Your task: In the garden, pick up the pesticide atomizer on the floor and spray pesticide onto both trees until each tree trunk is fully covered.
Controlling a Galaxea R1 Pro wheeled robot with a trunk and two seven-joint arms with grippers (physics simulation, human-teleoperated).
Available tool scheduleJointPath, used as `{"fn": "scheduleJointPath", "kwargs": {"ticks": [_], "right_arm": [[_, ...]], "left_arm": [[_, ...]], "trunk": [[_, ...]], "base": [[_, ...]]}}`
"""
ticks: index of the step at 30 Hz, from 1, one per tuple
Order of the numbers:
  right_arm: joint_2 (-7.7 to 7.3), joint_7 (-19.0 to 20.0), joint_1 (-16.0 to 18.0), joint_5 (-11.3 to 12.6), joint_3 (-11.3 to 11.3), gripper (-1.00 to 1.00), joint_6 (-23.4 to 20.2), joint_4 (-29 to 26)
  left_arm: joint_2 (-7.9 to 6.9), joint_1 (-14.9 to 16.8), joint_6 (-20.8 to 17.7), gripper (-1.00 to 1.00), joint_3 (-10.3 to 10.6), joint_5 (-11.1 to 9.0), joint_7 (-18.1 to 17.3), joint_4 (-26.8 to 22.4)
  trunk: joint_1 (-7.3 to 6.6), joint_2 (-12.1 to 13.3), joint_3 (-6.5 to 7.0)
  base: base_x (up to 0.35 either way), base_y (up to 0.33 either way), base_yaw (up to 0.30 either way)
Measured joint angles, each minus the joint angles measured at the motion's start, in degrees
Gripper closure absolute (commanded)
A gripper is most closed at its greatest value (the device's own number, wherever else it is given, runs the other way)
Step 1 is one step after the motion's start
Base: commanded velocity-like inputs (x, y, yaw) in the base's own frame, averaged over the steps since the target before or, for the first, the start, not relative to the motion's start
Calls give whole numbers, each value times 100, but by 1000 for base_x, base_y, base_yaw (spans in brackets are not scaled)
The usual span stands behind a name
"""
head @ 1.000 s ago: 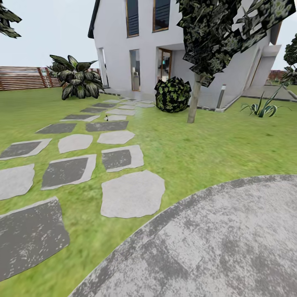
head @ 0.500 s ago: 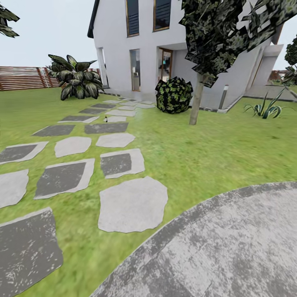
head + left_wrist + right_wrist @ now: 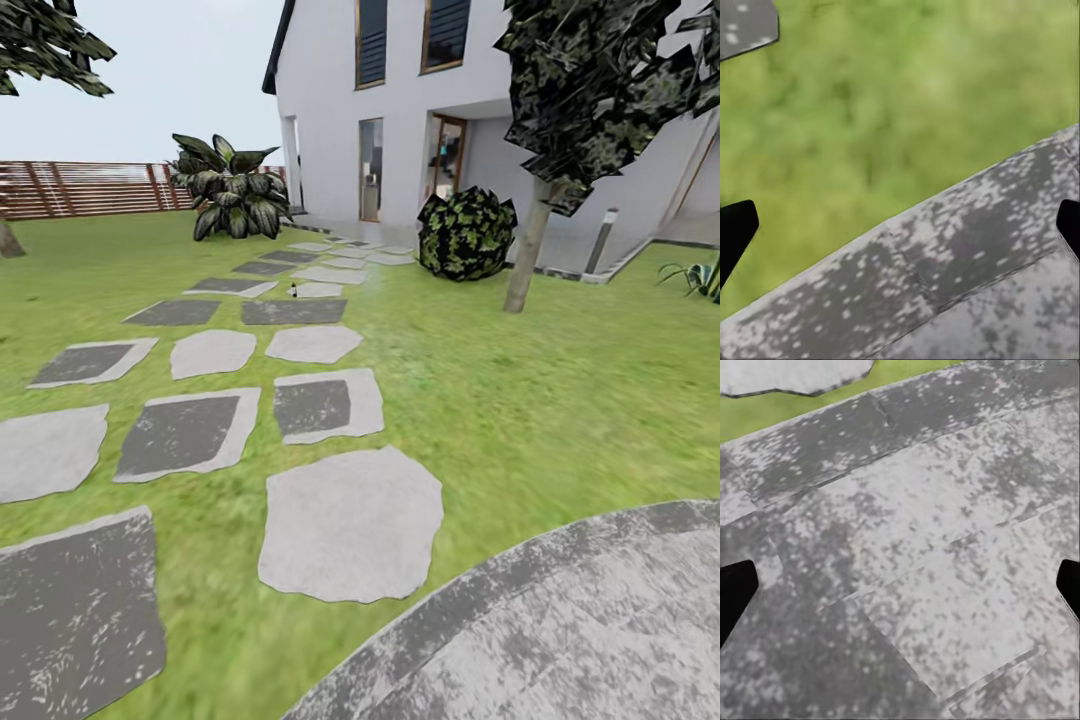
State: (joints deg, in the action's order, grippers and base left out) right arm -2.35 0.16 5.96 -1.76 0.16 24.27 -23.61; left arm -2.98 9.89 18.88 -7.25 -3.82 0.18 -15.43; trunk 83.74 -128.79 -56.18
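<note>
Bright, even daylight, shadowless (wrist views blurry, pixelated).

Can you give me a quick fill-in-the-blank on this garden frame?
1. The stepping stones lead across the lawn toward the white ____.
2. The round bush stands beside a thin-trunked ____.
3. The fence has horizontal slats coloured ____.
4. Below the left gripper, grass meets grey ____.

Missing words: house; tree; brown; paving

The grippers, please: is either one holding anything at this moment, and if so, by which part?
Nothing is held. The left gripper is open over grass and paving; the right gripper is open over grey paving.
</note>
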Motion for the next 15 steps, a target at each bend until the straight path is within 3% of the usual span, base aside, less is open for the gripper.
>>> {"fn": "scheduleJointPath", "kwargs": {"ticks": [15], "right_arm": [[0, 0, 0, -2, 1, -100, 0, 4]], "left_arm": [[0, 0, 0, -100, 0, 0, 3, 1]], "trunk": [[0, 0, 0]], "base": [[339, 0, 266]]}}
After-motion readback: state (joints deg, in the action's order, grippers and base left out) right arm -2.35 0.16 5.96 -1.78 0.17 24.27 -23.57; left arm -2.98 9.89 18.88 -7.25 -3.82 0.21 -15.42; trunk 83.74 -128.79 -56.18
